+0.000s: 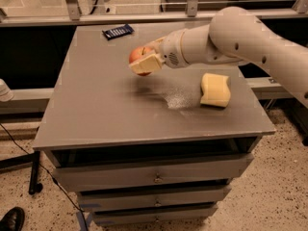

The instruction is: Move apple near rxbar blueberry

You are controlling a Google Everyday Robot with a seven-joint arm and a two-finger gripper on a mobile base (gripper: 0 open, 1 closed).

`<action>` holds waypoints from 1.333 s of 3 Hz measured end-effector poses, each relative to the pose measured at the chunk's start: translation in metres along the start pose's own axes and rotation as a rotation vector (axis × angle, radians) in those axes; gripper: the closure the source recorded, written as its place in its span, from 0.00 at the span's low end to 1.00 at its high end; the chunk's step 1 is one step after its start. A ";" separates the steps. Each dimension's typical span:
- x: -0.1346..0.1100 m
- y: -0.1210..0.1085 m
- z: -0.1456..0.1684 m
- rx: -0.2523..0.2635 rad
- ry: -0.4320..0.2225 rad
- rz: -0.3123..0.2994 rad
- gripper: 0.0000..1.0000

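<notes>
Above the desk (pixel 106 114) middle, the apple (pixel 137 55) hangs off the surface, clamped in the gripper (pixel 144 61) fingers. The rxbar blueberry (pixel 118 31) lies flat near the back edge, beyond and slightly left of the fingers, with its long axis roughly along that edge. Next move is probably a short carry back-left.

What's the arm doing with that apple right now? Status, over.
Gripper shut on apple, above the table. Rxbar blueberry at far edge, apart from apple. Sponge off to one side, not in the way.

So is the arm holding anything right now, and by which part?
Yes, the gripper, raised over the table, holds the apple, jaws clamped across its round body.
</notes>
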State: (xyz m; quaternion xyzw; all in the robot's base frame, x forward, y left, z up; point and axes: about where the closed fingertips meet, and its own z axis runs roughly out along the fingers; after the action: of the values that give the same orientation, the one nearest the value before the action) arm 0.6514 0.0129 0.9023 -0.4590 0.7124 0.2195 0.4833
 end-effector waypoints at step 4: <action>-0.046 -0.188 0.089 0.148 -0.053 0.011 1.00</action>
State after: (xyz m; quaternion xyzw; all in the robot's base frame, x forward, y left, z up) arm 0.8624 0.0097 0.9290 -0.4119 0.7163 0.1808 0.5334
